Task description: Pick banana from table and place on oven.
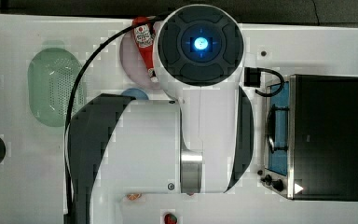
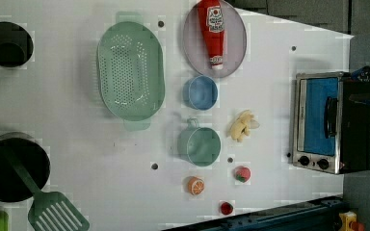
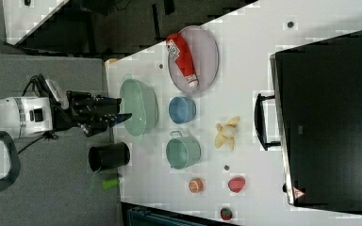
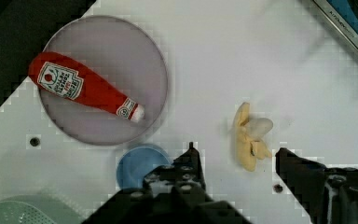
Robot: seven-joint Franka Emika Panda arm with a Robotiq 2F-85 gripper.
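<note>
The banana [image 4: 249,135], pale yellow and partly peeled, lies on the white table [image 2: 279,72] between the blue bowl and the oven. It also appears in the left view as banana [image 2: 243,126] and in the right view as banana [image 3: 227,133]. The oven [image 2: 330,122] stands with its glass door shut, and its black top [image 3: 330,117] is bare. My gripper [image 4: 235,150] hangs open well above the table, with nothing between its fingers and the banana below them. The right view has the gripper [image 3: 122,108] far off the tabletop. In the top view my arm hides the banana.
A red ketchup bottle [image 2: 213,31] lies on a grey plate [image 2: 236,53]. A blue bowl [image 2: 200,92], a green pot [image 2: 200,144] and a green colander [image 2: 131,70] stand near the banana. An orange slice [image 2: 195,185] and strawberries [image 2: 242,173] lie toward the table edge. Black pots [image 2: 9,166] stand at the left view's left.
</note>
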